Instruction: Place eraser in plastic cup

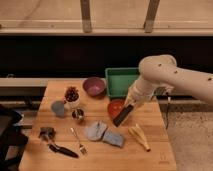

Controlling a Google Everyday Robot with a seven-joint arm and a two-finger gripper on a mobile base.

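My gripper [128, 106] hangs from the pale arm that reaches in from the right. It is shut on the eraser [121, 117], a dark oblong block that points down and left. The eraser is held above the table, at the front edge of the red bowl [114, 105]. The plastic cup [58, 107], a small pale blue-grey tumbler, stands upright near the table's left side, well to the left of the gripper.
A white cup with dark red contents [72, 94] and a metal cup [77, 115] stand next to the plastic cup. A purple bowl [94, 86] and a green tray [121, 81] are at the back. A cloth [102, 132], banana [139, 137], fork [78, 141] and black-handled utensil [62, 150] lie in front.
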